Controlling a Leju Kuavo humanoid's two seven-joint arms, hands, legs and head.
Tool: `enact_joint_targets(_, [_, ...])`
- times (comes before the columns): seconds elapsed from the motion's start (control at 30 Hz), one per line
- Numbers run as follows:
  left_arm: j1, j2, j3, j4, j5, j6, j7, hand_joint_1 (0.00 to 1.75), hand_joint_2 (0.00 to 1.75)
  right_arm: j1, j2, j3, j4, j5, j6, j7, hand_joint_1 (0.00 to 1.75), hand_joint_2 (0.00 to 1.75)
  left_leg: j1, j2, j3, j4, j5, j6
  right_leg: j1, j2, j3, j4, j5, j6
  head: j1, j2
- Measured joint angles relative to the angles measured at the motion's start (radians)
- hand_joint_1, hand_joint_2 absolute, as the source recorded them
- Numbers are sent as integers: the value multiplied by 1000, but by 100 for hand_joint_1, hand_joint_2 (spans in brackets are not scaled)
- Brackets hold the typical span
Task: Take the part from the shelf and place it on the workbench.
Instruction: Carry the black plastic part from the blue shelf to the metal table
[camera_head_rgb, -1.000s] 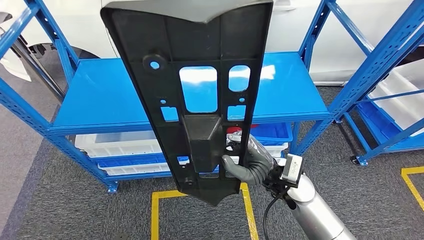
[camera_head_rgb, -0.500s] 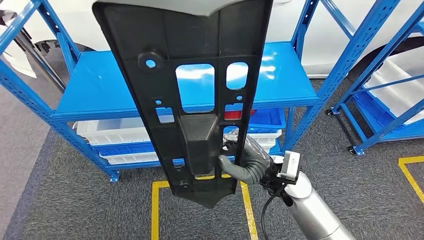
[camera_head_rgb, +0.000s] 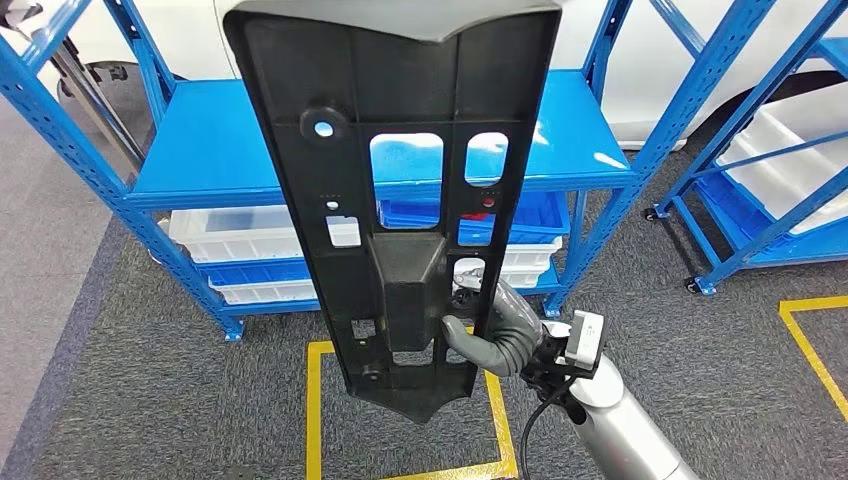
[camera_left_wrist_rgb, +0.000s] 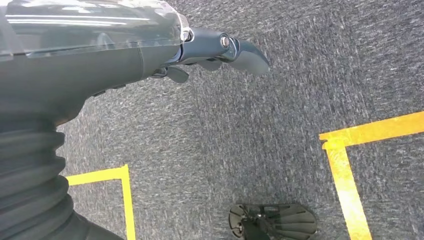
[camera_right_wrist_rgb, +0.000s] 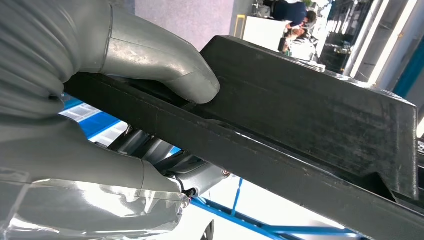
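The blue shelf (camera_head_rgb: 380, 160) is spreading across the far side of the head view, from nine o'clock round to two o'clock, with white and blue bins (camera_head_rgb: 235, 235) sitting on its lower tier. In front of it the part (camera_head_rgb: 400, 190), a long black plastic panel with cut-out windows, is standing nearly upright off the shelf, in the air, running from twelve o'clock down to six. The right hand (camera_head_rgb: 495, 330) is gripping it at the lower edge, about five o'clock on the panel, thumb pressing one face and fingers wrapping behind. The left hand (camera_left_wrist_rgb: 220, 50) is hanging over the grey carpet holding nothing; its fingers appear loosely apart, though the wrist view is catching little of them.

The risk here is leverage. The panel is being carried by one hand at its bottom end, so most of its length is sitting above the grip; any sway while walking could be tipping it or twisting it out from under the thumb. Its top edge could also be clipping a shelf upright on a turn. It is blocking much of the forward view too, so the workbench may be hard to find.
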Motion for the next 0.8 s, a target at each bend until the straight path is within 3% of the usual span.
enact_joint_targets(0.07, [-4,-1,-2,0,-6,-1,1,0,175,4,-2,-10,-8,1,0,-4,171,175,1,1,-5,-4,17,-10,8,1,49,-84,-7,-12,0,0])
enact_joint_targets(0.13, [-6,-2,-6,0,-16,-3,6,0,175,14,-6,-20,-16,5,-3,-10,171,175,3,0,-7,-10,30,-22,9,0,48,-99,7,-22,0,0])
enact_joint_targets(0.17, [-7,-2,-8,0,-22,-5,11,0,175,21,-8,-25,-20,8,-5,-12,171,175,3,0,-11,-5,22,-28,7,-1,44,-106,18,-29,0,0])
enact_joint_targets(0.23, [-11,-3,-14,0,-33,-10,21,0,175,37,-10,-36,-31,12,-9,-15,171,175,2,-1,-31,52,-47,-36,0,-5,26,-115,43,-41,0,0])
enact_joint_targets(0.3, [-17,-3,-23,0,-44,-13,28,0,175,61,-14,-50,-46,14,-12,-17,171,175,4,-2,-58,174,-143,-43,2,-7,-2,-111,64,-45,0,0])
enact_joint_targets(0.33, [-21,-3,-28,0,-49,-14,31,0,175,77,-18,-59,-55,14,-14,-19,171,175,5,-2,-65,230,-167,-46,3,-7,-18,-108,74,-45,0,0])
enact_joint_targets(0.37, [-25,-3,-32,0,-55,-16,35,0,175,94,-24,-70,-66,14,-16,-21,171,175,6,-2,-60,264,-167,-49,2,-8,-35,-104,84,-43,0,0])
enact_joint_targets(0.4, [-28,-3,-37,0,-61,-17,38,0,175,111,-31,-82,-78,14,-19,-24,171,175,7,-2,-40,265,-146,-51,1,-9,-52,-98,93,-40,0,0])
enact_joint_targets(0.47, [-37,-3,-47,0,-72,-20,42,0,175,137,-49,-108,-98,13,-21,-30,171,175,10,-2,42,170,-104,-52,-1,-8,-86,-80,108,-32,0,0])
enact_joint_targets(0.53, [-47,-3,-56,0,-78,-24,44,0,175,154,-64,-134,-117,10,-20,-34,171,175,7,-5,123,45,-116,-45,-1,-7,-111,-63,121,-21,0,0])
enact_joint_targets(0.57, [-51,-3,-60,0,-78,-26,46,0,175,160,-68,-145,-126,7,-17,-35,171,175,5,-7,141,10,-130,-38,0,-7,-117,-60,130,-15,0,0])
enact_joint_targets(0.63, [-54,-2,-61,0,-71,-27,48,0,175,164,-71,-155,-136,1,-2,-29,171,175,3,-7,138,-3,-123,-20,-2,-3,-121,-64,148,-2,0,0])
enact_joint_targets(0.67, [-55,-1,-61,0,-65,-26,48,0,175,163,-70,-157,-138,-2,7,-25,171,175,3,-4,131,-6,-113,-12,-3,0,-126,-63,146,4,0,0])
enact_joint_targets(0.7, [-55,0,-60,0,-57,-24,48,0,175,160,-68,-156,-137,-4,17,-18,171,175,4,-2,121,-9,-99,-3,-5,2,-135,-49,125,10,0,0])
enact_joint_targets(0.73, [-56,1,-59,0,-50,-22,47,0,175,153,-65,-154,-135,-6,25,-13,171,175,6,1,108,-12,-84,3,-6,4,-147,-19,86,15,0,0])
enact_joint_targets(0.8, [-55,2,-57,0,-36,-16,43,0,175,130,-53,-149,-124,-8,39,-4,171,175,5,2,76,-11,-57,8,-10,4,-175,97,-21,24,0,0])
